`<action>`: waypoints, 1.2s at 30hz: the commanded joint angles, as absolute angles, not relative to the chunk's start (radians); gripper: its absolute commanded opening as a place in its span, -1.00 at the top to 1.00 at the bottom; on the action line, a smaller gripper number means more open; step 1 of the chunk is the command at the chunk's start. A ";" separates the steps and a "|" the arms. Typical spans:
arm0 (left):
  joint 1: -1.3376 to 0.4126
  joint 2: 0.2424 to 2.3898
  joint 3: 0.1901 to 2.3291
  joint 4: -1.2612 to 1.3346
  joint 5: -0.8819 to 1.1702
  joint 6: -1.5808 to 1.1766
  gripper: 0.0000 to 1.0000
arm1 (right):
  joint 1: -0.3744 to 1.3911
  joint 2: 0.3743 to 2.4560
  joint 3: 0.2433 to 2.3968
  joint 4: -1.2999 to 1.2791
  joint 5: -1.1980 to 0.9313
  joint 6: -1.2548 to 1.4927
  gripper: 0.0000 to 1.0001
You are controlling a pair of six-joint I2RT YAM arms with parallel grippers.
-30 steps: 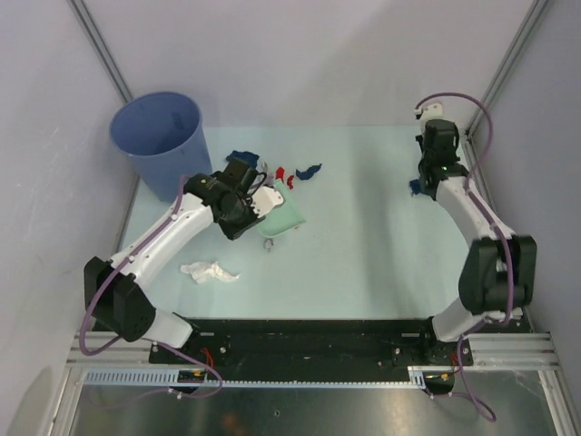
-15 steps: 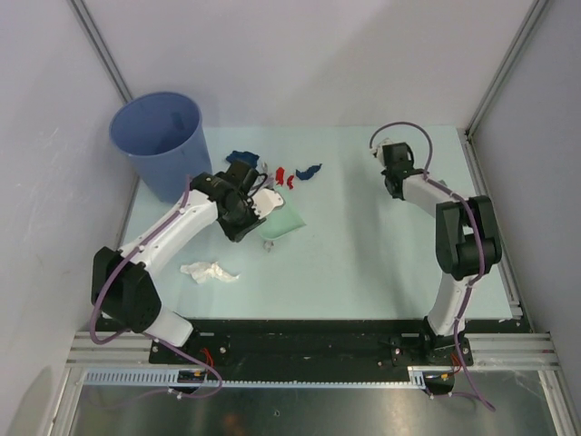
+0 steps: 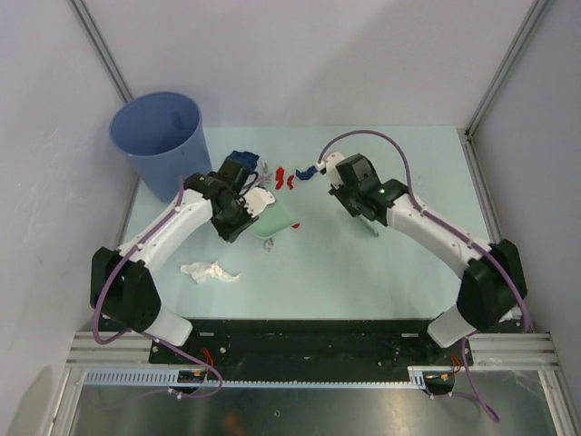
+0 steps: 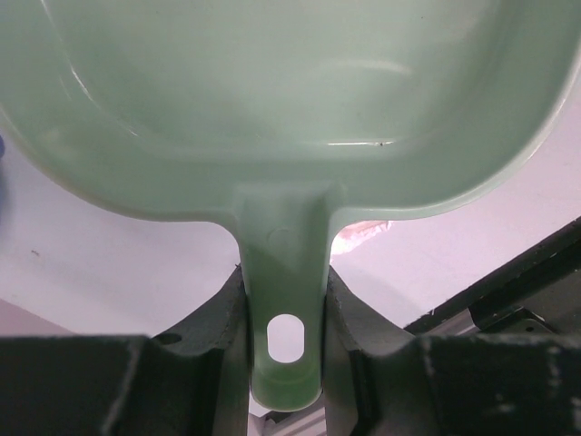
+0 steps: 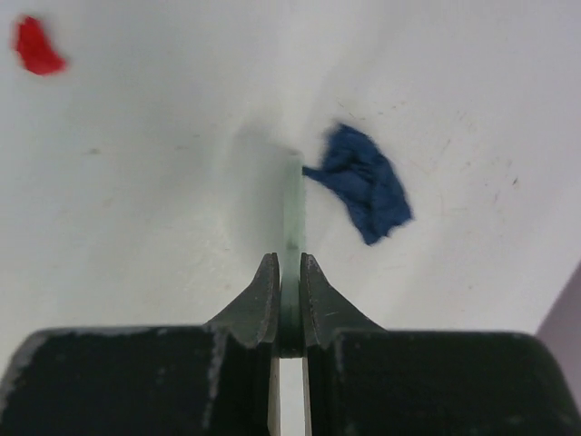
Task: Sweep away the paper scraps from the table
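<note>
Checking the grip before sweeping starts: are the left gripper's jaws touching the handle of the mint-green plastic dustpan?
Touching. The left wrist view shows the left gripper with its jaws pressed against both sides of the handle of the mint-green plastic dustpan, with no gap.

"Where's your left arm?"
"My left arm [image 3: 168,232] reaches from the near-left base toward the far side. Its end effector [image 4: 284,300] is clamped on the dustpan [image 4: 290,109] handle."
"And the right?"
"My right arm [image 3: 436,232] bends in from the near right toward the middle. Its end effector [image 5: 289,291] pinches the thin brush [image 5: 291,200]."
</note>
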State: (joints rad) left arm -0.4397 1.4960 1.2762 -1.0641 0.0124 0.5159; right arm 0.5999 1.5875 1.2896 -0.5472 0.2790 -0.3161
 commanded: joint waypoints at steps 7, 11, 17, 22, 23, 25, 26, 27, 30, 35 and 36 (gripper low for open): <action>-0.440 1.439 1.256 -1.054 0.054 0.529 1.00 | 0.416 1.330 1.299 -0.451 0.313 -0.251 1.00; -0.439 1.437 1.244 -1.054 0.029 0.522 1.00 | 0.341 1.399 1.299 -0.313 0.271 -0.248 1.00; -0.428 1.430 1.229 -1.049 0.005 0.517 1.00 | 0.336 1.642 1.311 -0.163 0.344 -0.371 1.00; -0.405 1.411 1.218 -1.046 0.003 0.529 1.00 | 0.331 1.739 1.335 -0.187 0.195 -0.374 1.00; -0.402 1.410 1.219 -1.046 0.006 0.531 1.00 | 0.345 1.747 1.335 -0.189 0.181 -0.385 1.00; -0.390 1.408 1.223 -1.046 0.008 0.535 1.00 | 0.374 1.753 1.335 -0.221 0.144 -0.435 1.00; -0.385 1.408 1.224 -1.046 0.006 0.537 1.00 | 0.394 1.750 1.335 -0.244 0.137 -0.451 1.00; -0.379 1.408 1.224 -1.045 0.009 0.538 1.00 | 0.438 1.735 1.335 -0.303 0.129 -0.469 1.00; -0.348 1.402 1.224 -1.042 0.014 0.549 1.00 | 0.526 1.666 1.333 -0.444 0.094 -0.456 1.00; -0.301 1.393 1.213 -1.039 0.021 0.568 1.00 | 0.615 1.501 1.327 -0.619 0.029 -0.410 1.00; -0.299 1.391 1.210 -1.040 0.025 0.571 1.00 | 0.627 1.467 1.328 -0.627 0.031 -0.402 1.00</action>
